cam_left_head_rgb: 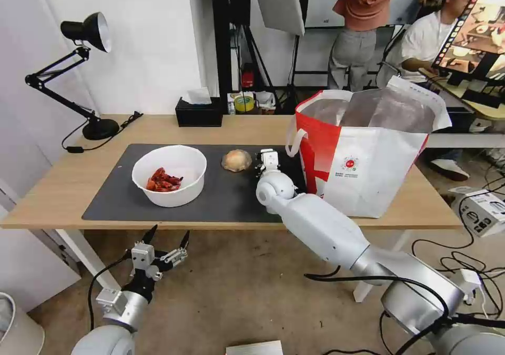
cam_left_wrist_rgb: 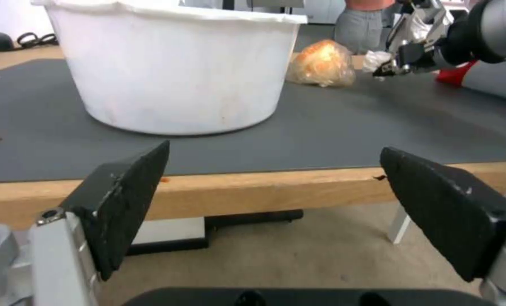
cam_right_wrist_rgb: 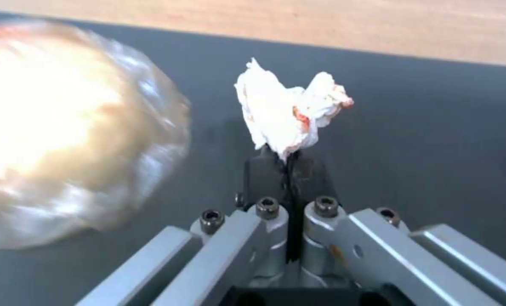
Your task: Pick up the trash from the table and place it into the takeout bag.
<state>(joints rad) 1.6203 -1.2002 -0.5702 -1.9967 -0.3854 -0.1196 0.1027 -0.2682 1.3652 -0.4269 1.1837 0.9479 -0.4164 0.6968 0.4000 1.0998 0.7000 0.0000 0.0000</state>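
A light wood table (cam_left_head_rgb: 63, 186) spans the middle of the head view, with a large dark grey mat (cam_left_head_rgb: 226, 197) covering its centre. At the right of the frame, on the table's right end, stands the takeout bag (cam_left_head_rgb: 363, 160), a tall red-and-white tote with silver foil lining, its mouth open and a white loop handle hanging on its left side. Its lower left corner rests on the mat's right edge.

Left of centre on the mat sits a white round bowl (cam_left_head_rgb: 169, 175) with red shell scraps (cam_left_head_rgb: 163, 180) inside. Just right of it, near the frame's centre, lies a tan plastic-wrapped ball (cam_left_head_rgb: 236, 160).

The right arm reaches in from the lower right corner across the table's front edge. Its right gripper (cam_left_head_rgb: 261, 164) hovers between the ball and the bag, just beside the ball. In the right wrist view its fingers are pressed together, pinching a small crumpled white tissue (cam_right_wrist_rgb: 287, 112) with orange-red stains; the tissue sticks out past the fingertips above the mat, with the ball blurred at the left of that frame.

The left gripper (cam_left_head_rgb: 167, 238) hangs in the lower left of the head view, below the table's front edge. Its black fingers (cam_left_wrist_rgb: 123, 204) are spread wide with nothing between them, pointing toward the bowl.

At the back of the table are a black tissue box (cam_left_head_rgb: 199, 114), upper centre, and a black desk lamp (cam_left_head_rgb: 79, 71), upper left.
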